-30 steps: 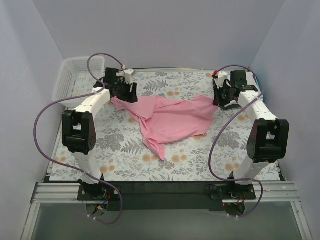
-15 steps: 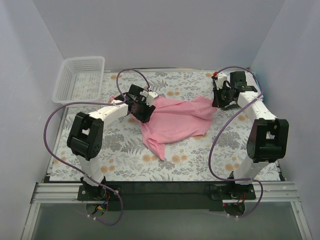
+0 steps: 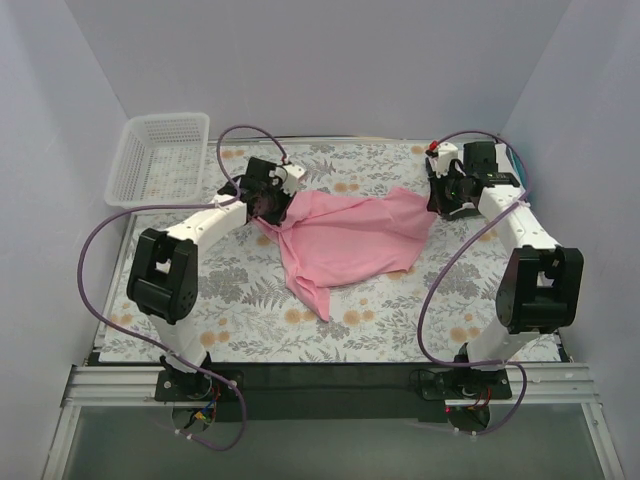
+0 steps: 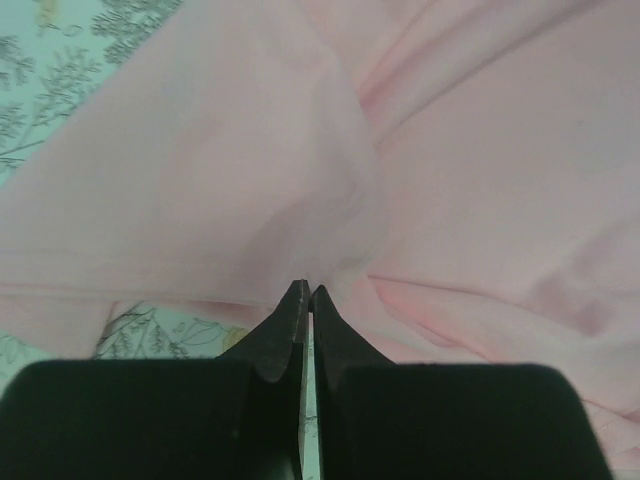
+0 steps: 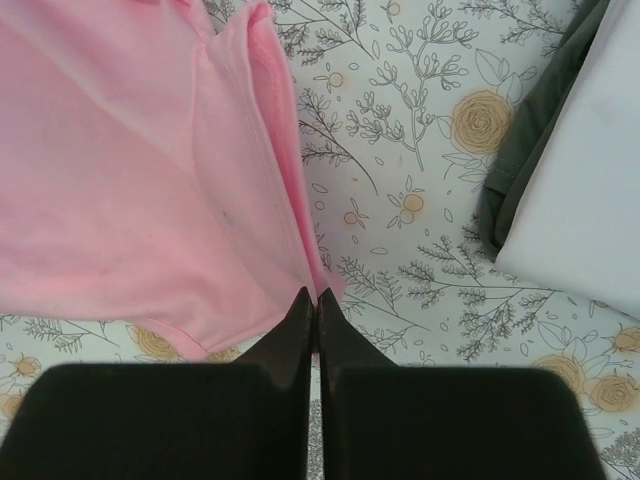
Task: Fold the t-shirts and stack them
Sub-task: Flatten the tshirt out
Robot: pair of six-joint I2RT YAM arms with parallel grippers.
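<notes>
The desk under its floral-patterned tablecloth (image 3: 400,320) carries a plain pink cloth t-shirt (image 3: 345,240), which lies rumpled across the middle, nearer the far edge, with one point trailing toward the near edge. A white plastic mesh basket (image 3: 160,155) stands at the far left corner. A folded white t-shirt with a dark grey edge (image 5: 570,200) lies near the pink one's right side. The left gripper (image 4: 308,290) is closed, pinching a fold at the pink t-shirt's left end; the right gripper (image 5: 317,295) is closed on its right corner.
</notes>
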